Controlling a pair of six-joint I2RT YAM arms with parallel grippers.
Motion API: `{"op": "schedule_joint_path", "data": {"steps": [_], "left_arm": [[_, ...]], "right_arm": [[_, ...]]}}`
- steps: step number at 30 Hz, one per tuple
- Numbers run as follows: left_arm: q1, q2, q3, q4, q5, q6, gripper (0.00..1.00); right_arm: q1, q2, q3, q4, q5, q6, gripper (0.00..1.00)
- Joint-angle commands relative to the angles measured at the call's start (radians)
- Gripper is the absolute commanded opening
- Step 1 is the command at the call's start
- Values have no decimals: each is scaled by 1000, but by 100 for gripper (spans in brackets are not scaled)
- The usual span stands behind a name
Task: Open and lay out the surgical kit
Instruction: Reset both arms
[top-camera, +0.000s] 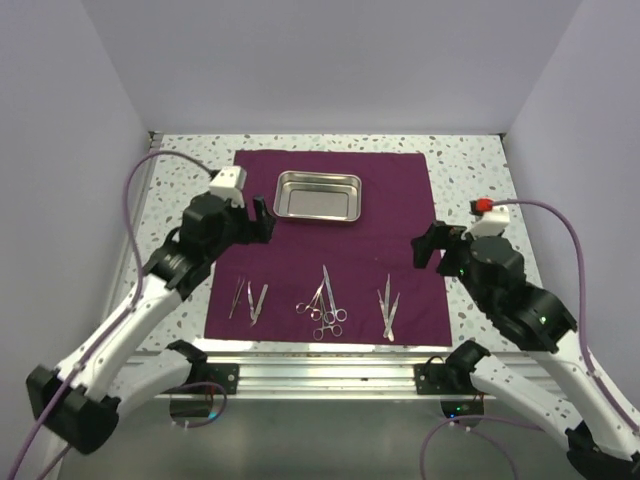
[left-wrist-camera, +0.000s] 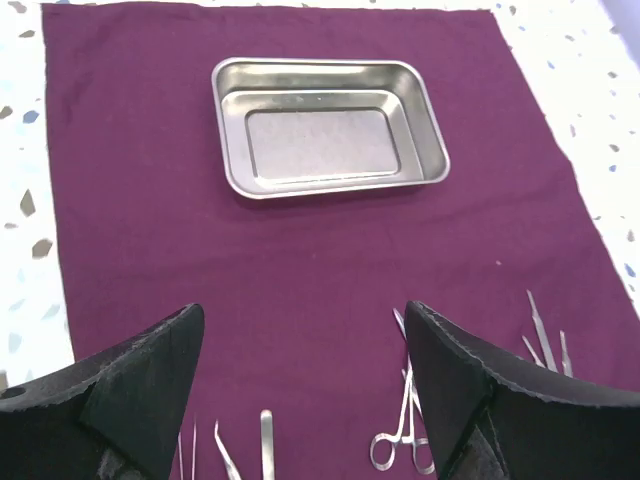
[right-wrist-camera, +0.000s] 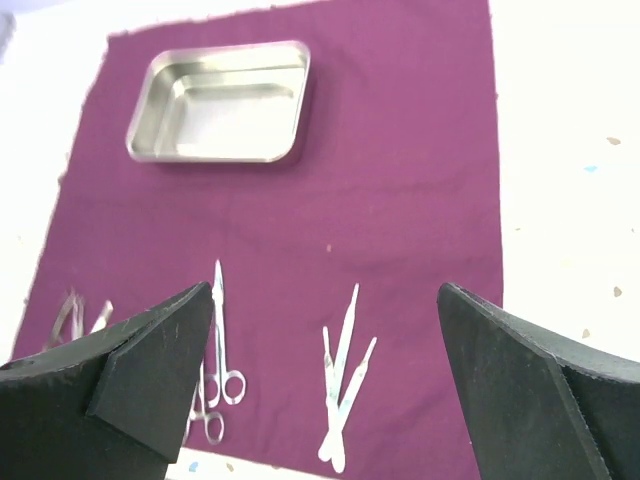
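Fingers of left gripper and right gripper are spread wide, empty; with tray and instruments laid out, only withdrawal is judged needed.

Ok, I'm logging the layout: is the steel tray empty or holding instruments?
Empty. The steel tray shows only bare shiny floor in every view; the instruments lie outside it on the purple cloth.
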Motion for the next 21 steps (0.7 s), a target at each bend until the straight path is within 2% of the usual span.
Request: {"op": "schedule_joint_path", "data": {"steps": [1, 6, 11, 16, 18, 21], "left_arm": [[-11, -209, -127, -80, -33, -58, 85], [-11, -357, -159, -169, -114, -49, 86], [-11, -353, -135, -215, -146, -12, 86], [-11, -353, -147, -218, -154, -32, 86], [-11, -357, -153, -214, -169, -35, 86], [-11, -336, -165, -192, -214, -8, 87]], "right_arm": [[3, -64, -35, 107, 76, -29, 98], [3, 34, 41, -24, 148, 17, 98], [3, 88, 72, -74, 170, 31, 98], [1, 48, 54, -68, 145, 40, 98], [3, 23, 19, -13, 128, 8, 98], [3, 13, 28, -41, 150, 2, 98]]}}
